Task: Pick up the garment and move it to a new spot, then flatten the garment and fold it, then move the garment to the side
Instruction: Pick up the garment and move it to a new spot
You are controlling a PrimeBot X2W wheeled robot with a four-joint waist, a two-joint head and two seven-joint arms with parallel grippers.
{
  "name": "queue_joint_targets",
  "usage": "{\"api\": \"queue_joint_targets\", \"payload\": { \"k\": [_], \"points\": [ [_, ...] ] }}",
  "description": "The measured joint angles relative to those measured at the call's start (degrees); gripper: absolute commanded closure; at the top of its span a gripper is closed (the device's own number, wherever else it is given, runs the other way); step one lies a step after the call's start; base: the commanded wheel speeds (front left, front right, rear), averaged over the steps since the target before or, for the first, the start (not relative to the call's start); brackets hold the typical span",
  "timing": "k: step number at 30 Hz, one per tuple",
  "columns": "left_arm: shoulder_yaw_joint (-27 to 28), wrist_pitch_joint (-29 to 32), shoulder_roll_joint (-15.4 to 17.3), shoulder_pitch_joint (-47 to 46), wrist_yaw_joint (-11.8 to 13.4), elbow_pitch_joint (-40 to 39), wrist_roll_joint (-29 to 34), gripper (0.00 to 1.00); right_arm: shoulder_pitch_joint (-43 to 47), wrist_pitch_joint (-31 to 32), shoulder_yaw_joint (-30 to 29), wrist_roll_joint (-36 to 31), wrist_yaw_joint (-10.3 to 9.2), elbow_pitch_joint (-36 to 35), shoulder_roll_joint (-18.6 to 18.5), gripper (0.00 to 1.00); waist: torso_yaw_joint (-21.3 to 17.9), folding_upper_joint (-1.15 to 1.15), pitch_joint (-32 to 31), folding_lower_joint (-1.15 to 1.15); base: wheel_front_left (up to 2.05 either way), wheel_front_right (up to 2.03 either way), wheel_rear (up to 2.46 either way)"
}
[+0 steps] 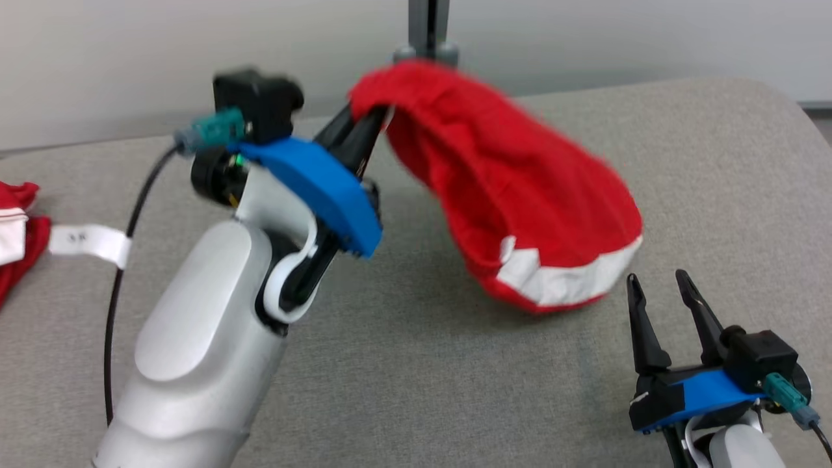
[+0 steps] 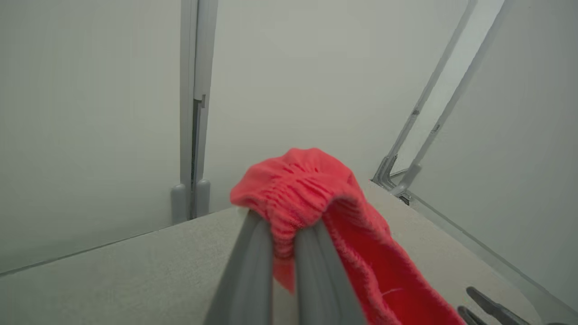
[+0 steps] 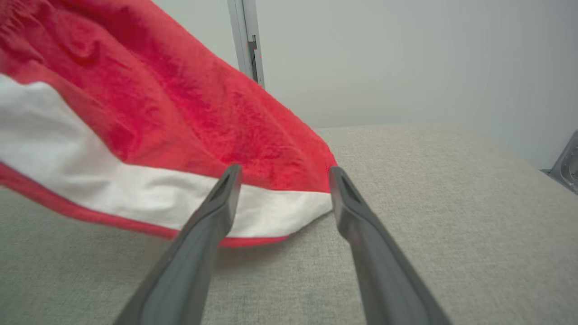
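Observation:
A red garment (image 1: 507, 188) with a white band near its lower hem hangs in the air over the grey table. My left gripper (image 1: 370, 127) is raised at the upper middle of the head view and is shut on the garment's gathered red edge (image 2: 293, 189). The cloth drapes down and to the right from there, its hem just above or brushing the table. At the lower right my right gripper (image 1: 660, 286) stands open, fingers pointing up, just right of the hem. In the right wrist view the white-banded hem (image 3: 135, 198) lies just beyond my open gripper (image 3: 282, 176).
Another red and white cloth (image 1: 16, 227) lies at the table's left edge. A grey post (image 1: 429, 29) stands against the wall behind the grey padded table (image 1: 422, 364). A metal frame (image 2: 406, 171) is at the table's far corner.

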Motion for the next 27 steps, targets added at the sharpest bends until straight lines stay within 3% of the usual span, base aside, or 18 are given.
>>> {"api": "queue_joint_targets", "payload": {
  "k": [8, 17, 18, 19, 20, 21, 27],
  "points": [
    [0.21, -11.46, 4.59, 3.24, -0.41, 19.03, 4.64, 1.0, -2.92, 0.0, -0.34, 0.45, 0.0, -0.71, 0.01, 0.0, -1.83, 0.0, 6.43, 0.0, 0.0, 0.0, 0.0],
    [-1.25, -23.06, 6.71, -1.03, -1.15, 32.99, 9.62, 1.0, -4.6, 0.0, -0.14, 0.54, 0.0, -1.23, 0.01, 0.0, -1.76, 0.0, 10.67, 0.0, 0.0, 0.0, 0.0],
    [-1.34, -23.8, 6.68, -1.4, -1.23, 34.14, 9.72, 0.92, -4.75, 0.0, -0.15, 0.54, 0.0, -1.22, 0.01, 0.0, -1.71, 0.0, 10.77, 0.01, 0.0, 0.0, 0.0],
    [-1.38, -24.59, 6.62, -1.67, -1.45, 35.21, 9.72, 0.62, -4.98, 0.0, -0.15, 0.53, 0.0, -1.21, 0.0, 0.0, -1.65, 0.0, 10.81, 0.0, 0.0, 0.0, 0.0],
    [-1.45, -25.24, 6.47, -1.94, -1.57, 36.08, 9.72, 0.14, -5.15, 0.0, -0.21, 0.52, 0.0, -1.2, 0.01, 0.0, -1.56, 0.0, 10.78, 0.01, 0.0, 0.0, 0.0],
    [-1.56, -25.83, 6.26, -2.13, -1.72, 36.77, 9.72, 0.0, -5.18, 0.0, -0.27, 0.45, 0.0, -1.15, 0.01, 0.0, -1.41, 0.0, 10.64, 0.01, 0.0, 0.0, 0.0],
    [-2.96, -27.94, 5.26, -1.94, -2.47, 38.33, 10.39, 0.0, -5.09, 0.0, -0.7, -0.04, 0.0, -0.7, 0.01, 0.0, -0.07, 0.0, 8.62, 0.0, 0.0, 0.0, 0.0]
  ]
}}
